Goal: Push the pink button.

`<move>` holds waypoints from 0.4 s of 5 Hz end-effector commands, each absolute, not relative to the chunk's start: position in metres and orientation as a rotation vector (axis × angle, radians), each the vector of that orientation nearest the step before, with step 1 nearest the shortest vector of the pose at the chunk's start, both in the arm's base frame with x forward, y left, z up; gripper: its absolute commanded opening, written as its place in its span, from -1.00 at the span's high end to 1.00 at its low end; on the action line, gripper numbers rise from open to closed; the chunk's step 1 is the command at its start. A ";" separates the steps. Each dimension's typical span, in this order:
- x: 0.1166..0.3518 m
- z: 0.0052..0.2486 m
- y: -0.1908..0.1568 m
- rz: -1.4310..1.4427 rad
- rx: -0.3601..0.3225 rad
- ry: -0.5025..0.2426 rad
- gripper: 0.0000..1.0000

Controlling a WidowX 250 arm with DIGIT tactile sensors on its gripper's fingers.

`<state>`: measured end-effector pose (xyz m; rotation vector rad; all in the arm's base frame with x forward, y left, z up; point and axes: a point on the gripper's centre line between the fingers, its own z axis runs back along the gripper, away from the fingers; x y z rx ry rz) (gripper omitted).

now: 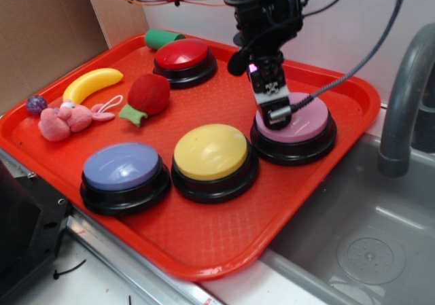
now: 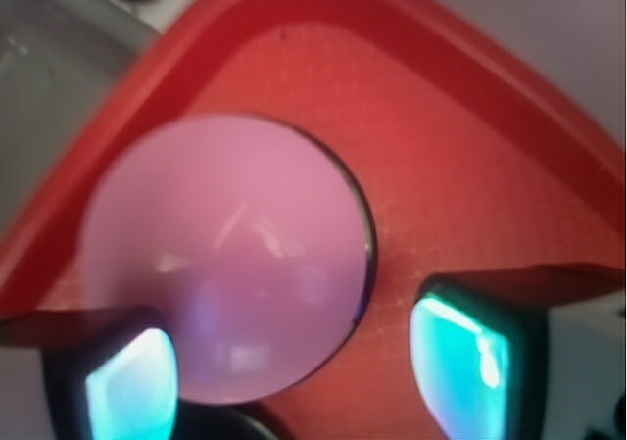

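The pink button (image 1: 302, 121) has a pale pink dome on a black base and stands at the right end of the red tray (image 1: 204, 244). My gripper (image 1: 275, 115) hangs straight over its left edge, its tip at or touching the dome; I cannot tell which. In the wrist view the pink button (image 2: 225, 254) fills the middle left. My gripper (image 2: 294, 376) is open and holds nothing. One fingertip (image 2: 132, 391) is over the dome's near edge, the other fingertip (image 2: 460, 357) is over bare tray.
On the tray: a yellow button (image 1: 212, 154), a lavender-blue button (image 1: 122, 169), a red button (image 1: 182, 57), a pink plush bunny (image 1: 64, 119), a banana (image 1: 92, 84), a red plush strawberry (image 1: 146, 96), a green object (image 1: 160, 39). A sink (image 1: 370, 250) and faucet (image 1: 401, 101) lie right.
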<state>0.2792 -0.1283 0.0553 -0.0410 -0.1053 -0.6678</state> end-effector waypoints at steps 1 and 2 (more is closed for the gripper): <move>0.274 0.059 -0.145 -0.714 -0.024 -0.111 -1.00; 0.271 0.076 -0.144 -0.706 -0.010 -0.135 -1.00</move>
